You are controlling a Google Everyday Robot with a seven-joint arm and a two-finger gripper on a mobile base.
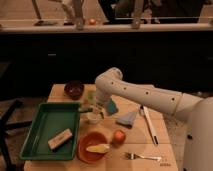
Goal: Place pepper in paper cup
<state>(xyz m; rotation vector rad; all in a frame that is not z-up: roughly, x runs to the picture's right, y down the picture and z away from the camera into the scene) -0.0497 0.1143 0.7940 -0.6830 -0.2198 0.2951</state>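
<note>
The gripper [96, 111] hung over the paper cup [93, 118], beside the green tray [44, 125]; its grip could not be told. The pepper [86, 109] seemed to lie at the cup's rim, half hidden. An orange bowl [86, 151] lay nearby.

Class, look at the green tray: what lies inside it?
Inside the green tray lies one pale rectangular block. The gripper hangs just past the tray's right edge, over the paper cup, hiding the cup's inside.
</note>
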